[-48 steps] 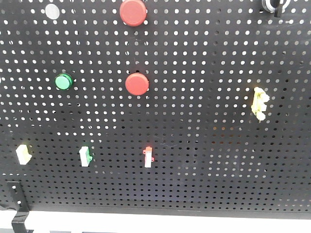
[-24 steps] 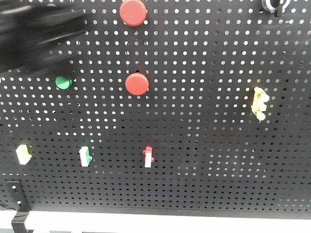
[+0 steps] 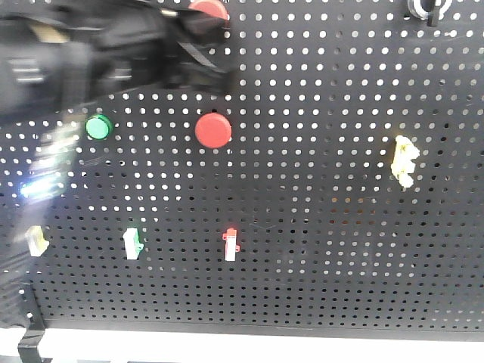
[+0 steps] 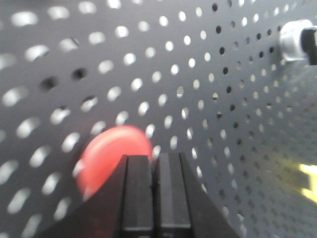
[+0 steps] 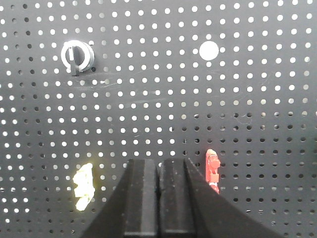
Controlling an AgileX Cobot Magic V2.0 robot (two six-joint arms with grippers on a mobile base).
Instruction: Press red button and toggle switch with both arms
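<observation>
Front view: a blurry black arm [image 3: 106,53] hides part of the top red button [image 3: 210,7]. Left wrist view: the left gripper [image 4: 154,161], pinched closed, is right beside the round red button [image 4: 104,156]. Right wrist view: the right gripper [image 5: 159,166], closed too, sits just left of the little red toggle switch [image 5: 212,171].

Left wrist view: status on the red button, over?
Left gripper shut, tip at red button, contact unclear. Right gripper shut, red toggle switch off to its side. Nothing in between.
</observation>
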